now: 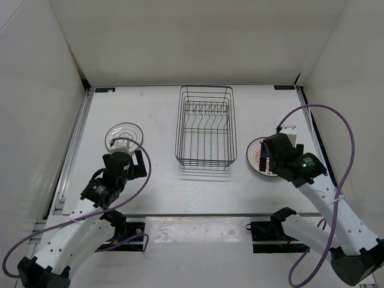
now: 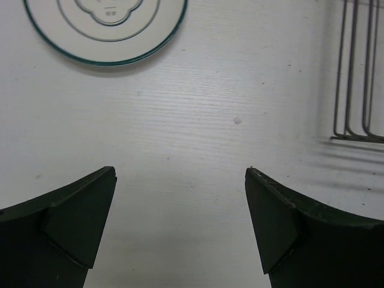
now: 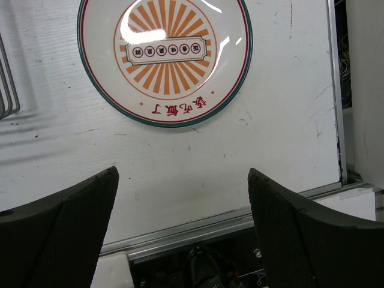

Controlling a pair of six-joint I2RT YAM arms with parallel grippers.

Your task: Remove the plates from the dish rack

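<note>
**Rack showing bare, both arms hanging empty over set-down plates**

Nearest, lower part of the top view: both arms are reaching up-frame from their bases across the table (image 1: pixel 180 192).

Left end effector (image 2: pixel 180 174) is hovering spread wide with nothing between the fingers; only bare white table is showing in the gap. Right end effector (image 3: pixel 183 174) is likewise gaping wide and empty, hanging over the table's right side.

Just beyond the left end effector, at the upper left of the left wrist view, the line-marked plate (image 2: pixel 105 30) is lying flat on the table, apart from the fingers. Beyond the right one, at the top of the right wrist view, the sunburst plate (image 3: pixel 165 57) is lying flat, pattern up, also untouched. In the top view that plate is sitting at right of centre, partly hidden by the arm. I am counting two plates only; whether another is lying under the sunburst plate I cannot tell.

Farther up-frame, in the centre, the dish rack (image 1: pixel 204 144) is standing between the two plates and well apart from both. Its grid floor and prongs are showing through, with no plate in it.

Judgement: the unloading step is looking done or all but done, and both arms are sitting in the release phase. The next move is calling for lifting clear of the plates without nudging them, then checking the rack for anything left.
</note>
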